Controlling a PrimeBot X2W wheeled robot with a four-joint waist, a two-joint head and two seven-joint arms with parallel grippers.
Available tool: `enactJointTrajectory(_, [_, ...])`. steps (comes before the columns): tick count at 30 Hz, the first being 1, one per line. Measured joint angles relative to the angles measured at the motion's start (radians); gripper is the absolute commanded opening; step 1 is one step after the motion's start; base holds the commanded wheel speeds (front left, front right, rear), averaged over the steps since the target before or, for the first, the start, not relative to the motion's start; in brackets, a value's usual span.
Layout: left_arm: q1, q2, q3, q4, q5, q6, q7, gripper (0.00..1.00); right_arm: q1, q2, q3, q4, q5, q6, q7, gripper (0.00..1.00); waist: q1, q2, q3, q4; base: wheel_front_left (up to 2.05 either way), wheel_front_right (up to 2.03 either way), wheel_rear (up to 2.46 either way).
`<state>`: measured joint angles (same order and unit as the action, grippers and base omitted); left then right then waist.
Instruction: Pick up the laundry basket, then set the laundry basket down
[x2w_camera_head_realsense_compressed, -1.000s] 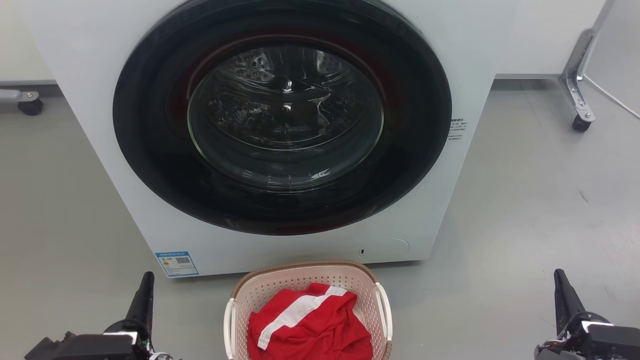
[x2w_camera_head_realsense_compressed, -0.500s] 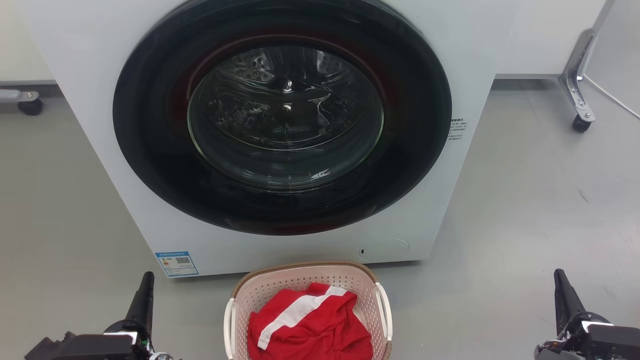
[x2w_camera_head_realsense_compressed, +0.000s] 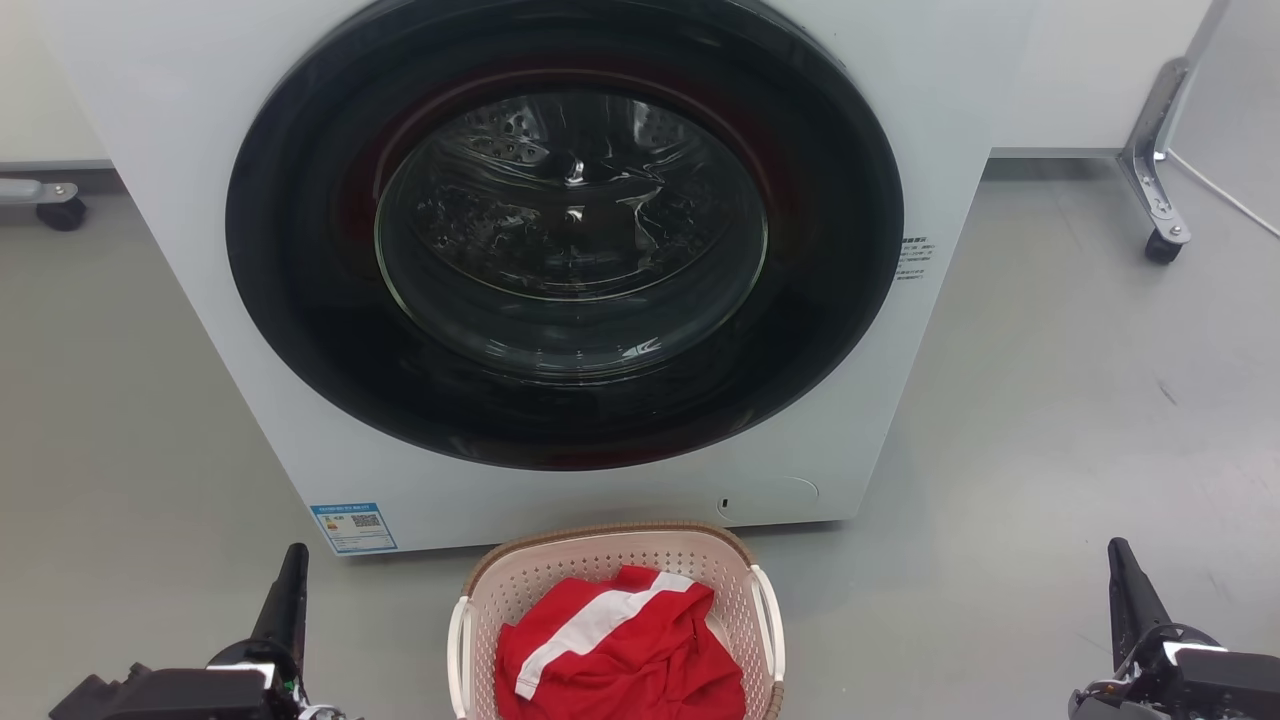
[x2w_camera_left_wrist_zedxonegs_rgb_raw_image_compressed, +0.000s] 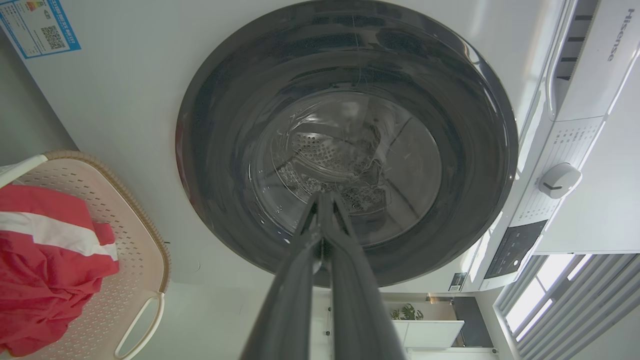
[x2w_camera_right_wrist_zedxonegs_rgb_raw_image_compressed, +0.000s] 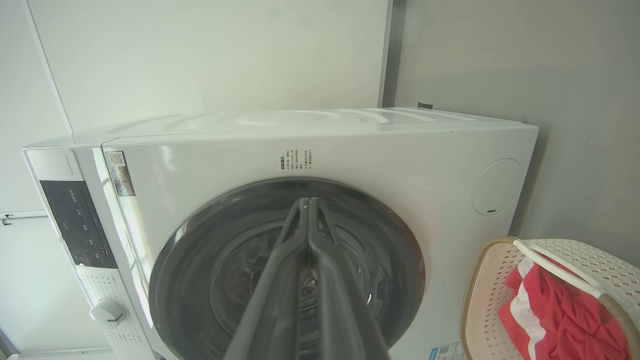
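Before one washer (x2w_camera_head_realsense_compressed: 565, 230) sits one laundry basket (x2w_camera_head_realsense_compressed: 600, 555).

The pale pink plastic laundry basket (x2w_camera_head_realsense_compressed: 560, 575) has rows of tiny holes all over its walls, a brown woven-look rim and white handles. In it is a bright red cloth (x2w_camera_head_realsense_compressed: 640, 670) with one wide white stripe. The big boxy washing machine (x2w_camera_head_realsense_compressed: 170, 200) is white. Its round door ring (x2w_camera_head_realsense_compressed: 300, 330) is shiny black around clear glass, and the metal drum (x2w_camera_head_realsense_compressed: 520, 130) behind is silver with lots of little dots. A small sticker (x2w_camera_head_realsense_compressed: 352, 527) on the machine has a blue edge and a black-and-white square code. The smooth floor (x2w_camera_head_realsense_compressed: 1050, 400) is plain grey. The left gripper (x2w_camera_head_realsense_compressed: 290, 590) and right gripper (x2w_camera_head_realsense_compressed: 1125, 595) are nearly black.
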<state>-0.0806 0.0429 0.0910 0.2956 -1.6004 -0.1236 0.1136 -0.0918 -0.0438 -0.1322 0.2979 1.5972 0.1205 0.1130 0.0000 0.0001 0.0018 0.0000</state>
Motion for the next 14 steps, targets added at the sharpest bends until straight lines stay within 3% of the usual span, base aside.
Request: enactJointTrajectory(14, [0.0, 0.0, 0.0, 0.0, 0.0, 0.0, 0.0, 0.0, 0.0, 0.0, 0.0, 0.0, 0.0, 0.0, 0.0, 0.0, 0.0, 0.0, 0.0, 0.0, 0.0, 0.0, 0.0])
